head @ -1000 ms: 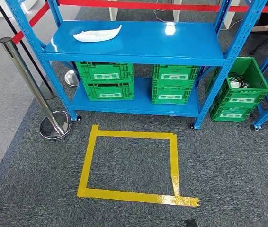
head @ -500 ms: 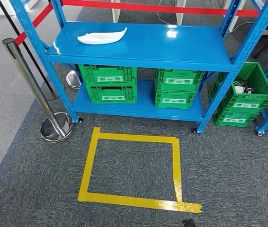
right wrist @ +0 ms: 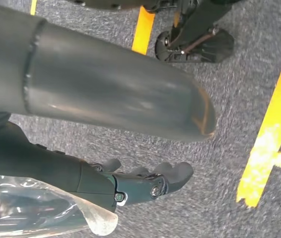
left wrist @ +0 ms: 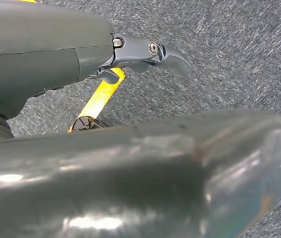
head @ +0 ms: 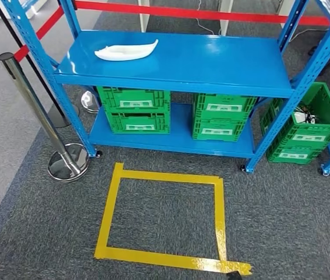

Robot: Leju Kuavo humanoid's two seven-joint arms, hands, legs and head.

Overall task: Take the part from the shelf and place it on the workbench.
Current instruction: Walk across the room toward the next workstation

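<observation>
The part [head: 126, 51] is a long white curved piece lying on the left of the blue shelf's top board [head: 207, 61], in the head view. My left hand [left wrist: 94, 54] hangs over the grey carpet, fingers stretched out and holding nothing. Over the carpet near yellow tape, my right hand [right wrist: 105, 94] hangs too, its fingers [right wrist: 150, 183] straight and apart from the thumb, with nothing in them. Both hands are far from the part.
Green crates [head: 137, 109] [head: 223, 116] stand on the lower shelf board. Another green crate [head: 304, 125] sits on the floor to the right. A chrome barrier post [head: 62, 154] with a red belt stands left. A yellow tape rectangle [head: 218, 210] marks the carpet before the shelf.
The whole picture has shifted: the camera has moved, and the shelf and tape rectangle now sit slightly lower and further right. The part lies as before.
</observation>
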